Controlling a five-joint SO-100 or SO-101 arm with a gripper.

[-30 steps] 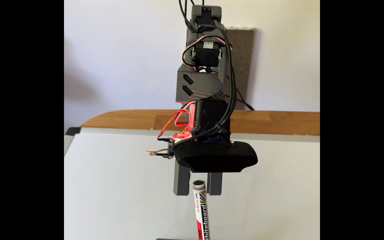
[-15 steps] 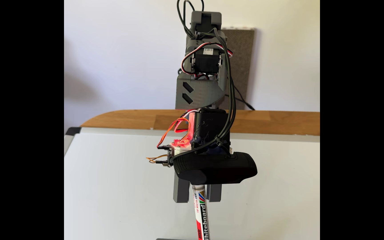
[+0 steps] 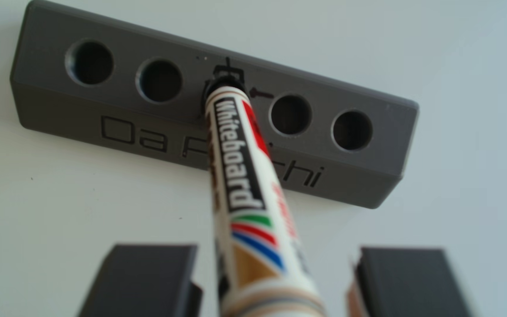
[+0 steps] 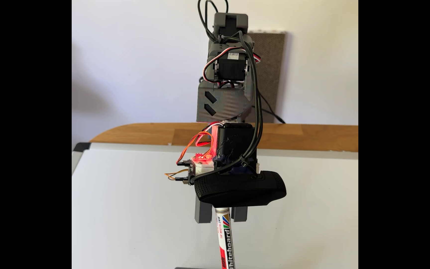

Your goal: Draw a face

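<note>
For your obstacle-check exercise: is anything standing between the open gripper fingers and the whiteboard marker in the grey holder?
Nothing visible does. The whiteboard marker stands in the middle hole of the grey holder, and the gripper straddles its upper end, one finger on each side with open gaps.

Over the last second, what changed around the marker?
The gripper came down in the fixed view until its fingers flank the top of the whiteboard marker; a second ago the marker's rear end stood clear below the wrist camera. The jaws are open, with gaps on both sides in the other view. Unchanged: the marker stands in the middle hole of the grey "Da Pinchi" holder block, and the whiteboard has no drawing.
</note>
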